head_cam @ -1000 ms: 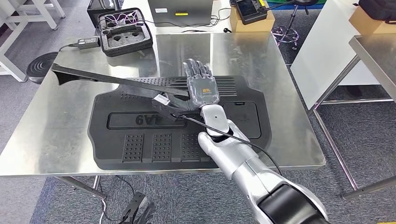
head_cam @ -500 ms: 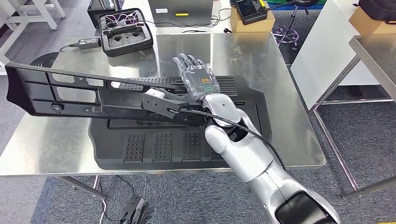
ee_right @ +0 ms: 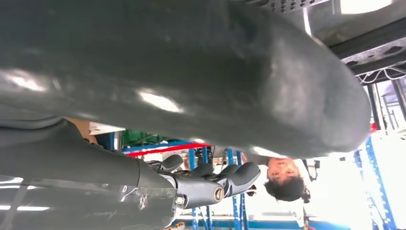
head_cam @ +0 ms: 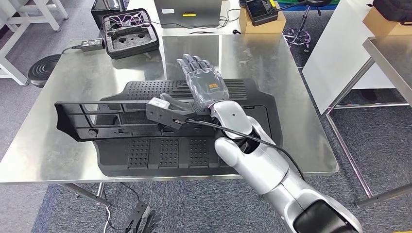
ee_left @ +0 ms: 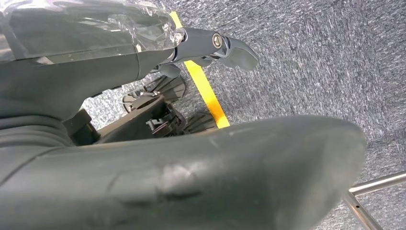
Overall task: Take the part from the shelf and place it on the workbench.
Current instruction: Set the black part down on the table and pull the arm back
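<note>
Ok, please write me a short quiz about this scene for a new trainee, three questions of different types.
1. True or false: the long black frame is over the big black panel.
2. What holds the frame? A) the right hand B) a person's hand C) nothing, it lies free.
3. What sits at the far left corner of the table?

Key: 1 true; 2 A; 3 an open black case with grey foam inside.
</note>
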